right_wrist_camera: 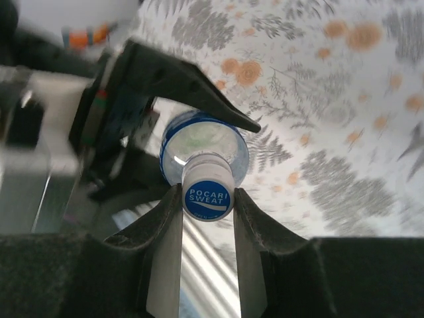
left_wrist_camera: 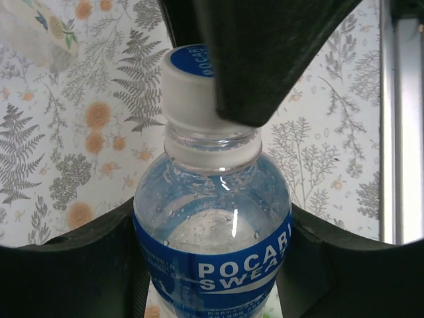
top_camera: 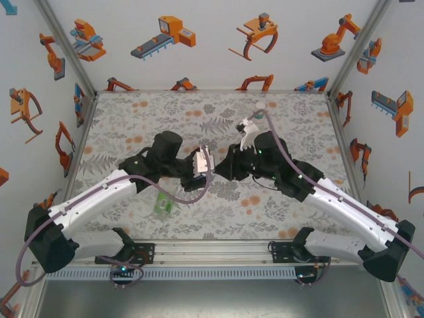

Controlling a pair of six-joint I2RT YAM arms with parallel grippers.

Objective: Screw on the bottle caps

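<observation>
1. Table [top_camera: 132, 126], under a grey fern print with orange flowers. We record it beneath both sets of fingers.

2. Left arm [top_camera: 99, 199] and right arm [top_camera: 344, 199], white with black wrists. They reach in until their fingers meet over the middle of the table.

3. Left fingers [left_wrist_camera: 86, 265]. We find them closed on the body of the blue-labelled bottle [left_wrist_camera: 212, 225], one on each side at label height, holding it off the table.

4. Right fingers [right_wrist_camera: 165, 225]. We find them closed to a narrow gap and pressed on opposite sides of the cap [right_wrist_camera: 207, 197], end-on to the bottle.

5. Blue-labelled bottle, clear, with droplets inside. It lies between the left fingers, its neck pointing at the right fingers.

6. Green-labelled bottle [top_camera: 162, 204]. It lies on its side on the table, on the near side of the left fingers and apart from them.

7. Third bottle [top_camera: 254, 124], pale. It stands on the far side of the right fingers, close by the wrist. We cannot make out its top.

8. Cap, white with a blue printed top. It sits on the neck of the blue-labelled bottle, between the right fingers. We cannot tell how far it is threaded.
</observation>
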